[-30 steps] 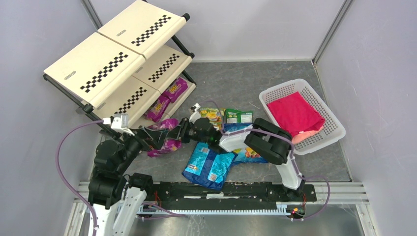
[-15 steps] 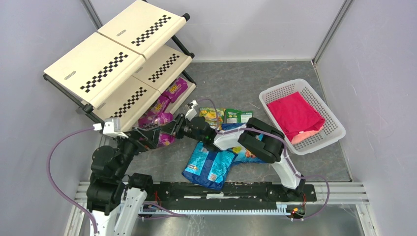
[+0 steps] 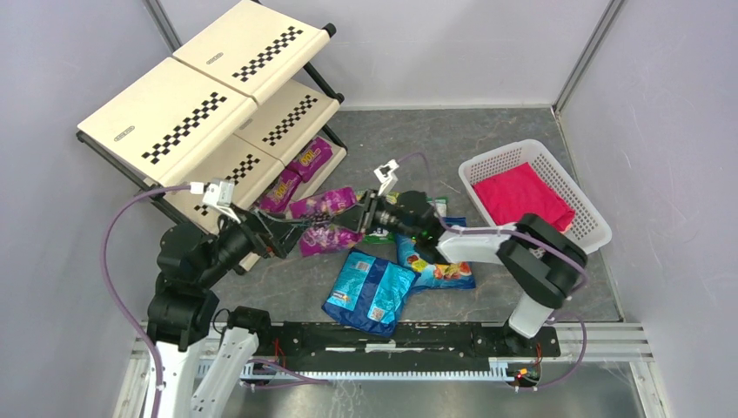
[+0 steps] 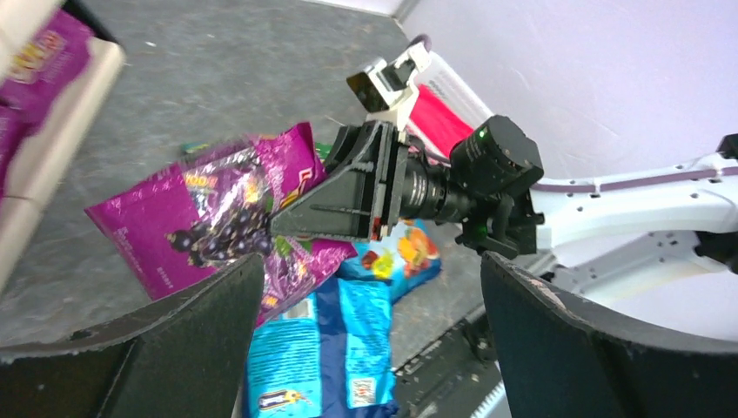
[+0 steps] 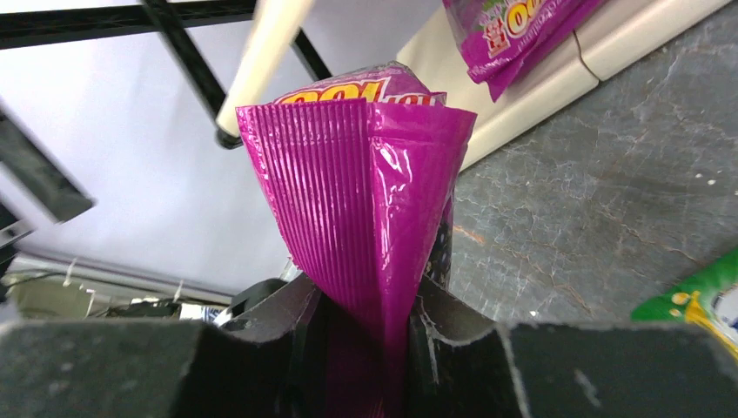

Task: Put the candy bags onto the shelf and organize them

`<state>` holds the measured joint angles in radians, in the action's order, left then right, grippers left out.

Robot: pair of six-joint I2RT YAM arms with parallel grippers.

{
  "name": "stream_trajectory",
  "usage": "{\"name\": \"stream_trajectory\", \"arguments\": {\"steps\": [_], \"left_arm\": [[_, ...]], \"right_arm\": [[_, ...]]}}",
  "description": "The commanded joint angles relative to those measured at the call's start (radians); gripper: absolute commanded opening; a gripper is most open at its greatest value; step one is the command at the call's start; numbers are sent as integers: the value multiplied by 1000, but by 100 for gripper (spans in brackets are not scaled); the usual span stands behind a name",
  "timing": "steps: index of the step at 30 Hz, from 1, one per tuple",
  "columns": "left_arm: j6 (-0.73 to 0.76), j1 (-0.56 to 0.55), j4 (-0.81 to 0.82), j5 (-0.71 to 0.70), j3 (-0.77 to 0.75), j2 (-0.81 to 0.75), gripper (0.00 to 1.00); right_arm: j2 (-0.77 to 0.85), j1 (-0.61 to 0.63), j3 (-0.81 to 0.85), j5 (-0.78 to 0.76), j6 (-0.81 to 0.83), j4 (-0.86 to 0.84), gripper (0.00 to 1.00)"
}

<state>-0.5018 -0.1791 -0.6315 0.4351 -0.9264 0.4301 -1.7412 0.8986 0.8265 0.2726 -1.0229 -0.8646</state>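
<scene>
In the middle of the overhead view, your right gripper is pinching a glossy magenta-purple grape pouch just right of the cream checkered three-tier shelf; your left gripper is hanging spread wide.

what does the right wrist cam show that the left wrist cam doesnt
Only right wrist: the ribbed seal of the purple grape bag pinched between the right fingers. Only left wrist: blue candy bags, the red cloth, and the left fingers spread wide, holding nothing. Both: that held bag, another purple bag on the shelf, and the grey floor.
</scene>
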Motion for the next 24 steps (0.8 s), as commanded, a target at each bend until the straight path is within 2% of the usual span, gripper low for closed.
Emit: {"name": "stream_trajectory", "arguments": {"steps": [1, 8, 17, 24], "left_arm": [[-97, -3, 80, 196, -8, 59, 100], [-192, -3, 150, 207, 29, 48, 100], [-306, -4, 183, 176, 41, 13, 100], [-522, -3, 480, 367, 158, -14, 100]], "right_arm": [[199, -56, -84, 170, 1, -266, 23], [360, -79, -140, 215, -126, -385, 24], [411, -58, -125, 177, -289, -546, 25], [349, 40, -34, 124, -293, -559, 25]]}}
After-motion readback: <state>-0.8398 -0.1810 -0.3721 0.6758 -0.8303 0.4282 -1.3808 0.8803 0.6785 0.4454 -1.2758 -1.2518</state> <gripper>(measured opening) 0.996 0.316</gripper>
